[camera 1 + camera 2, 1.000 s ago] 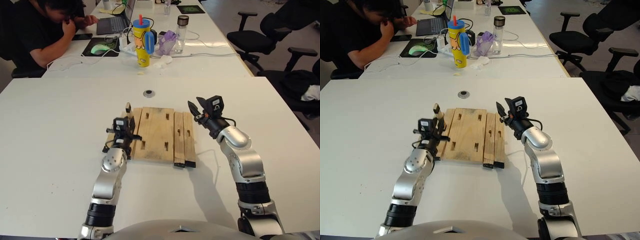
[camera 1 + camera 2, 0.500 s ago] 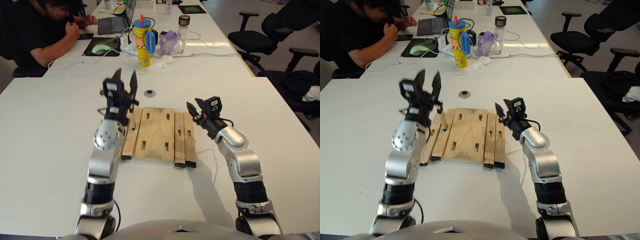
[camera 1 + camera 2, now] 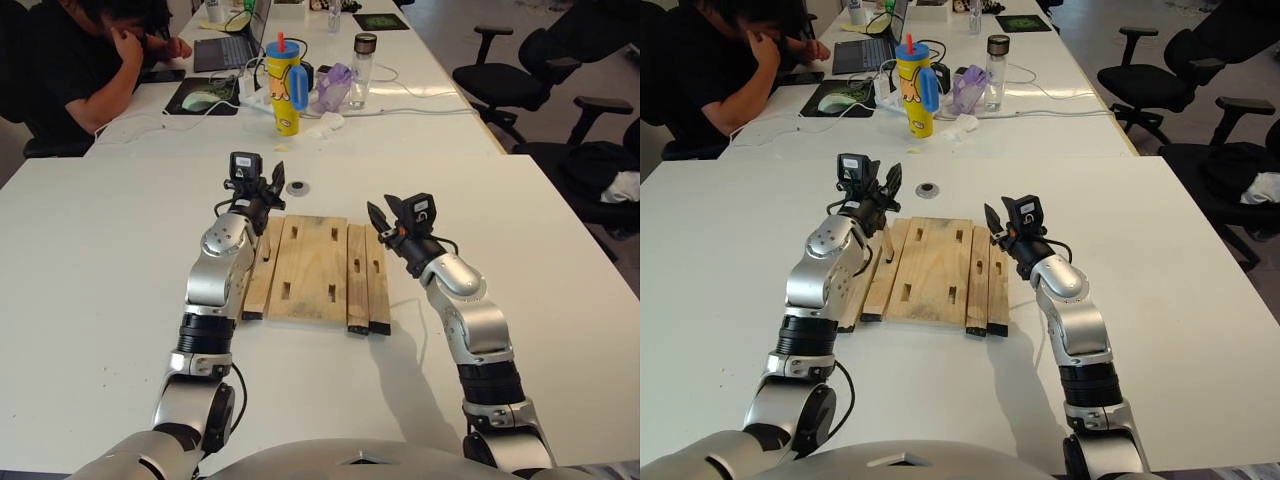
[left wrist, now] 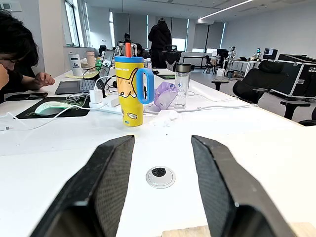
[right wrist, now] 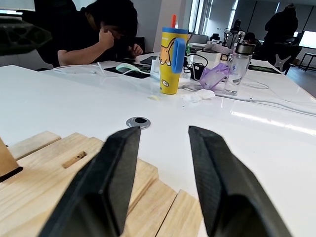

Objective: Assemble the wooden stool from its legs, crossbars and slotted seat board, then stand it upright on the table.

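**Most stool parts flat on the surface; both pincers open and empty**

The slotted board [image 3: 310, 262] lies flat near the middle of the white surface [image 3: 90, 270]. Two narrow slats [image 3: 260, 268] lie flat against its left edge. Slotted strips [image 3: 367, 275] lie flat against its right edge, and all these pieces run parallel. A small peg stands upright in the left slats.

The left pincer [image 3: 256, 182] hovers over the far end of the narrow slats. Its fingers are spread wide with nothing between them. The cable grommet [image 3: 296, 187] sits on the surface just beyond it.

The right pincer [image 3: 382, 208] hovers over the far end of the slotted strips. Its fingers are also spread apart and hold nothing.

A yellow cup [image 3: 284, 88] stands on the next desk behind.
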`<state>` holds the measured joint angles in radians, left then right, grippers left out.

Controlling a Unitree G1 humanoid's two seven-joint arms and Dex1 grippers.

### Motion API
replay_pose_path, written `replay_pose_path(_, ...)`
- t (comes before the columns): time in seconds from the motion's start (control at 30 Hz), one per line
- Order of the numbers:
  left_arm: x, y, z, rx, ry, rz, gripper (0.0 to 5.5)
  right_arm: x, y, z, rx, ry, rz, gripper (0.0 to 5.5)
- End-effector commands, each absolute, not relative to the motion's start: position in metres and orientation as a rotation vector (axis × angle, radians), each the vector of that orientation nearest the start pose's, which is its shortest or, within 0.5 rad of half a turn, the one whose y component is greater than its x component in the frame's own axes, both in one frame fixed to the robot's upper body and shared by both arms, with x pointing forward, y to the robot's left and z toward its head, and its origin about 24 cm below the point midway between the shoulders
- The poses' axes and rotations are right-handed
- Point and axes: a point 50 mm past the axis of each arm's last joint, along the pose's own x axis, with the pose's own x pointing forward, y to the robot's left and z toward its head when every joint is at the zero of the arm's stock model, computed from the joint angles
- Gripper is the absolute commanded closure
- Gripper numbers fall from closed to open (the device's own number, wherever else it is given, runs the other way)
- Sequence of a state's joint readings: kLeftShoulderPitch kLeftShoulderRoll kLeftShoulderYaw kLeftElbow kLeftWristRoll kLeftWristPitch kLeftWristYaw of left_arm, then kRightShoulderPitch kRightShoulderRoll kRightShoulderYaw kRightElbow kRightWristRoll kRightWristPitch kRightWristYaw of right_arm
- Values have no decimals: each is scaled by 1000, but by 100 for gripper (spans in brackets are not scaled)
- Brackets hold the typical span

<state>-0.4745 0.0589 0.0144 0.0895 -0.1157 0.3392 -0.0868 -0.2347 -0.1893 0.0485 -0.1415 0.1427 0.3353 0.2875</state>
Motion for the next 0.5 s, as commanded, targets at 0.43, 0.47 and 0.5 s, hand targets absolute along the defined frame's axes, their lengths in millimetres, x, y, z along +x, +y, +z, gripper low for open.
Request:
replay_pose_path(0.43, 255, 210, 133, 106, -153, 239, 338, 289, -148, 110, -73, -39, 361, 371)
replay_pose_path(0.47, 245, 217, 111, 108, -42, 221, 338, 289, -150, 110, -74, -39, 358, 371)
replay_pose_path(0.5, 237, 221, 93, 107, 56, 183, 338, 289, -152, 111, -73, -38, 351, 371)
